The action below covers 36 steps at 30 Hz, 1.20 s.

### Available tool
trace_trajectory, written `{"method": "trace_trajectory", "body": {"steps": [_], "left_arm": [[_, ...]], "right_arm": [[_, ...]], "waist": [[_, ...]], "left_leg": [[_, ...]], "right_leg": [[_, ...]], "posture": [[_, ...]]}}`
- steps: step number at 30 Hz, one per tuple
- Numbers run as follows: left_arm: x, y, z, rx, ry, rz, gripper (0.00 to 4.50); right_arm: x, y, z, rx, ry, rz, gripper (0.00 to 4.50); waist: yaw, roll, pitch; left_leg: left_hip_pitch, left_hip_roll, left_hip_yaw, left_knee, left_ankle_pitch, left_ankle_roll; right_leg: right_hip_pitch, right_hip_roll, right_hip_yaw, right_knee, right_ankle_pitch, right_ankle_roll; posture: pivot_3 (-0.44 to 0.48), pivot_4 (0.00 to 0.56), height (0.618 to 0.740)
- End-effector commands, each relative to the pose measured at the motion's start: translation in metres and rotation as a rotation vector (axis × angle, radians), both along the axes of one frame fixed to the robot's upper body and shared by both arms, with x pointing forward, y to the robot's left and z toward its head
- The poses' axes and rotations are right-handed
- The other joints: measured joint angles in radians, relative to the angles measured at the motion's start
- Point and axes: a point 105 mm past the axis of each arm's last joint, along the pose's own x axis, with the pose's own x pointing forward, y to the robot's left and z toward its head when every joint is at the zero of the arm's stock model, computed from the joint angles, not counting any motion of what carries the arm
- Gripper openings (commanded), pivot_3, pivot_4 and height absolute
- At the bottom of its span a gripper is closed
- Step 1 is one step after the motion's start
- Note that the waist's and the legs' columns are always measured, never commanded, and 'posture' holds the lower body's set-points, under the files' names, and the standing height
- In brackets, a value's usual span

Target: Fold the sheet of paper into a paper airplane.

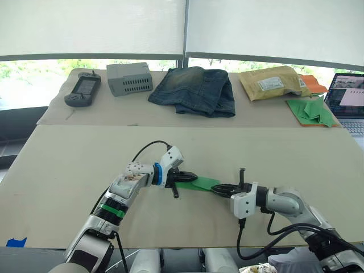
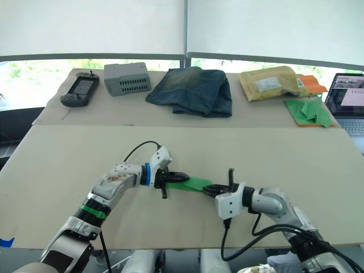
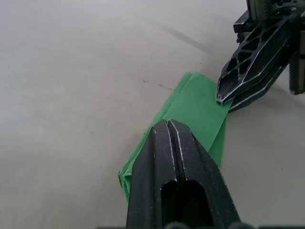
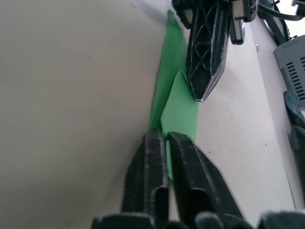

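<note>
Our left pincer (image 1: 190, 176) has its black, ribbed fingers pressed together on one end of the paper airplane (image 1: 200, 183), and our right pincer (image 1: 219, 188) is slightly open at the opposite end, a green edge showing between its two lattice-patterned fingers. The airplane is a narrow, bright green folded strip with layered flaps and sharp creases, between the two pincers just above the near part of the matte beige desk (image 1: 68, 165), roughly at its middle. Along the far side we see a dark handheld controller (image 1: 83, 90), a grey vented plastic box (image 1: 129, 78), crumpled blue jeans (image 1: 194, 90), a wrinkled yellow padded envelope (image 1: 273, 82), a heap of green paper pieces (image 1: 311, 111) and a laptop (image 1: 349, 101) at the right edge.
</note>
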Motion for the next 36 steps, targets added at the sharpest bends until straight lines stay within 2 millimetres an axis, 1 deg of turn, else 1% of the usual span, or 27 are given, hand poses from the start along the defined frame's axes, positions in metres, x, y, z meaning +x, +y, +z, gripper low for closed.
{"method": "trace_trajectory", "body": {"steps": [1, 4, 5, 7, 8, 10, 12, 13, 15, 16, 18, 22, 24, 26, 28, 29, 31, 34, 36], "left_arm": [[-0.003, 0.0, -0.012, 0.04, 0.029, 0.002, 0.0], [-0.002, 0.0, -0.011, 0.038, 0.029, 0.001, 0.0], [-0.002, 0.001, -0.012, 0.037, 0.029, 0.002, 0.0], [-0.003, 0.001, -0.012, 0.039, 0.028, 0.003, 0.0], [-0.003, 0.001, -0.012, 0.04, 0.027, 0.003, 0.0], [-0.003, 0.0, -0.011, 0.04, 0.026, 0.004, 0.0], [-0.003, 0.001, -0.01, 0.038, 0.024, 0.007, 0.0], [-0.003, 0.002, -0.01, 0.038, 0.024, 0.01, 0.0], [-0.003, 0.004, -0.01, 0.039, 0.023, 0.015, 0.0], [-0.003, 0.004, -0.01, 0.04, 0.023, 0.016, 0.0], [-0.003, 0.005, -0.01, 0.041, 0.023, 0.016, 0.0], [-0.005, 0.005, -0.009, 0.041, 0.02, -0.004, 0.0], [-0.006, 0.005, -0.009, 0.044, 0.015, -0.01, 0.0], [-0.006, 0.004, -0.008, 0.041, 0.014, -0.012, 0.0], [-0.007, 0.005, -0.009, 0.044, 0.013, -0.016, 0.0], [-0.007, 0.005, -0.01, 0.046, 0.012, -0.016, 0.0], [-0.006, 0.005, -0.012, 0.049, 0.011, -0.012, 0.0], [-0.005, 0.004, -0.014, 0.048, 0.011, -0.014, 0.0], [-0.006, 0.001, -0.013, 0.042, 0.009, -0.022, 0.0]], "right_arm": [[0.006, -0.002, 0.045, 0.144, -0.014, -0.077, 1.55], [0.006, 0.003, 0.064, 0.263, 0.046, -0.129, 1.55], [0.01, 0.006, 0.07, 0.336, 0.102, -0.174, 1.55], [0.021, 0.011, 0.071, 0.455, 0.203, -0.284, 1.55], [0.023, 0.015, 0.068, 0.499, 0.26, -0.316, 1.31], [0.021, 0.021, 0.062, 0.525, 0.332, -0.344, 0.78], [0.022, 0.023, 0.051, 0.551, 0.42, -0.409, 0.09], [0.02, 0.026, 0.041, 0.536, 0.463, -0.43, 0.01], [0.017, 0.03, 0.025, 0.513, 0.536, -0.472, 0.01], [0.017, 0.03, 0.019, 0.507, 0.55, -0.502, 0.01], [0.019, 0.029, 0.013, 0.544, 0.597, -0.569, 0.01], [0.014, 0.035, -0.002, 0.544, 0.655, -0.618, 0.01], [0.014, 0.032, -0.011, 0.544, 0.676, -0.674, 0.01], [0.015, 0.023, -0.014, 0.562, 0.672, -0.736, 0.01], [0.013, 0.009, -0.018, 0.552, 0.672, -0.804, 0.01], [0.01, -0.001, -0.019, 0.548, 0.663, -0.837, 0.01], [0.003, -0.016, -0.021, 0.528, 0.652, -0.879, 0.01], [-0.006, -0.028, -0.021, 0.539, 0.652, -0.917, 0.01], [-0.005, -0.025, -0.009, 0.588, 0.612, -0.879, 0.01]], "waist": [[0.005, 0.0, 0.0], [0.009, 0.0, 0.0], [0.01, 0.0, 0.0], [0.011, 0.0, 0.0], [0.012, 0.0, 0.0], [0.014, 0.0, 0.0], [0.015, 0.001, 0.0], [0.016, 0.001, 0.0], [0.016, 0.001, -0.001], [0.016, 0.001, -0.001], [0.016, 0.002, -0.001], [0.015, 0.002, -0.001], [0.014, 0.002, -0.001], [0.014, 0.002, -0.001], [0.014, 0.003, -0.002], [0.016, 0.003, -0.002], [0.021, 0.004, -0.002], [0.023, 0.003, -0.004], [0.023, 0.004, -0.006]], "left_leg": [[0.0, 0.0, 0.0, 0.0, 0.0, 0.0], [0.0, 0.001, -0.001, 0.0, 0.0, 0.0], [0.0, 0.001, -0.002, 0.0, 0.0, 0.0], [0.0, 0.002, -0.002, 0.0, 0.0, 0.0], [0.0, 0.003, -0.002, 0.0, 0.0, 0.0], [-0.001, 0.003, -0.003, 0.0, 0.0, 0.0], [-0.004, 0.003, -0.003, 0.0, 0.0, 0.0], [-0.005, 0.003, -0.002, 0.0, 0.0, 0.0], [-0.009, 0.003, -0.003, 0.001, 0.0, 0.0], [-0.014, 0.003, -0.002, 0.001, 0.0, 0.0], [-0.016, 0.002, -0.001, 0.002, 0.0, 0.0], [-0.016, 0.003, -0.001, 0.002, 0.0, 0.0], [-0.015, 0.002, 0.0, 0.002, 0.0, 0.0], [-0.015, 0.003, 0.0, 0.002, 0.0, 0.0], [-0.015, 0.003, 0.0, 0.002, 0.0, 0.0], [-0.015, 0.002, 0.0, 0.002, 0.0, 0.0], [-0.016, 0.002, 0.001, 0.002, 0.0, 0.0], [-0.016, 0.001, 0.002, 0.002, 0.0, 0.0], [-0.016, 0.001, 0.002, 0.002, 0.0, 0.0]], "right_leg": [[0.0, 0.0, 0.0, 0.0, 0.0, 0.0], [0.0, 0.001, 0.0, 0.0, 0.0, 0.0], [0.0, 0.001, 0.0, 0.0, 0.0, 0.0], [0.0, 0.001, 0.0, 0.0, 0.0, 0.0], [0.0, 0.001, 0.0, 0.0, 0.0, 0.0], [-0.001, 0.001, 0.0, 0.0, 0.0, 0.0], [-0.003, 0.001, 0.0, 0.0, 0.0, 0.0], [-0.005, 0.001, 0.0, 0.0, 0.0, 0.0], [-0.008, 0.001, 0.0, 0.0, 0.0, 0.0], [-0.014, 0.001, 0.0, 0.002, 0.001, 0.0], [-0.017, 0.001, 0.0, 0.003, 0.002, -0.002], [-0.017, 0.001, 0.0, 0.003, 0.001, -0.001], [-0.016, 0.002, 0.0, 0.002, 0.001, 0.0], [-0.016, 0.002, 0.0, 0.002, 0.001, 0.0], [-0.016, 0.002, 0.0, 0.002, 0.001, 0.0], [-0.016, 0.002, 0.0, 0.002, 0.001, 0.0], [-0.015, 0.001, -0.001, 0.002, 0.0, 0.0], [-0.014, 0.0, -0.001, 0.0, 0.0, 0.001], [-0.014, 0.001, -0.001, 0.0, 0.0, 0.001]], "posture": [[0.0, 0.15, 0.728], [0.0, 0.15, 0.728], [0.0, 0.15, 0.728], [0.0, 0.15, 0.728], [0.0, 0.15, 0.728], [0.0, 0.15, 0.728], [0.0, 0.15, 0.728], [0.0, 0.15, 0.728], [0.0, 0.15, 0.728], [0.0, 0.15, 0.728], [0.0, 0.15, 0.728], [0.0, 0.15, 0.728], [0.0, 0.15, 0.728], [0.0, 0.15, 0.728], [0.0, 0.15, 0.728], [0.0, 0.15, 0.728], [0.0, 0.15, 0.728], [0.0, 0.15, 0.728], [0.0, 0.15, 0.728]]}}
